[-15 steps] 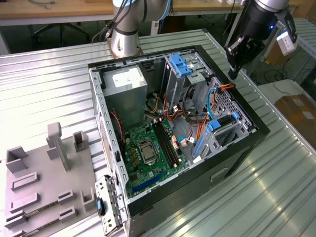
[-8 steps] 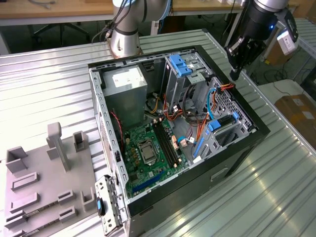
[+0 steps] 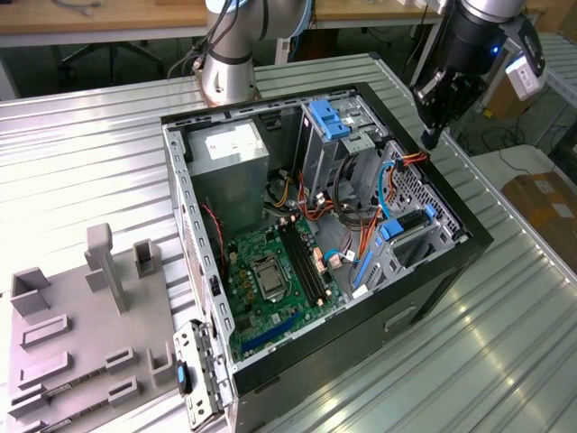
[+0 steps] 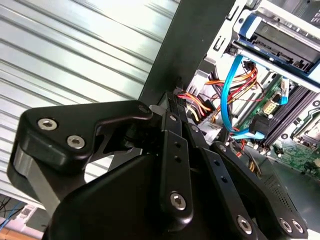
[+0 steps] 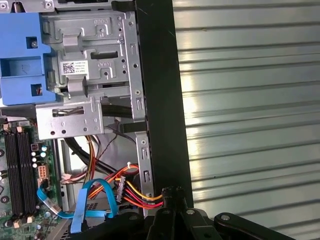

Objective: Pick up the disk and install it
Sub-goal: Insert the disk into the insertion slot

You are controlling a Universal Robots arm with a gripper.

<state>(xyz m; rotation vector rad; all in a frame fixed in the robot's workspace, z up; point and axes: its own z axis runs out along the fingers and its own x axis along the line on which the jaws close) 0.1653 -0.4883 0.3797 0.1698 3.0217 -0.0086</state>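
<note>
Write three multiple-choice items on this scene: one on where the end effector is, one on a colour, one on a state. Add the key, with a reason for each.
1. Where does the end effector hang relative to the computer case?
A. past its side at the exterior view's left
B. over its rim at the exterior view's right
C. low inside, at its middle

2. What colour is the flat cable looping inside the case?
A. white
B. green
C. blue

3. How is the case?
A. open, insides showing
B. shut by a panel
C. wrapped in foil

Key:
1 B, the exterior view shows it above the rim at that view's right.
2 C, both wrist views show it blue.
3 A, the exterior view looks straight onto its insides.
</note>
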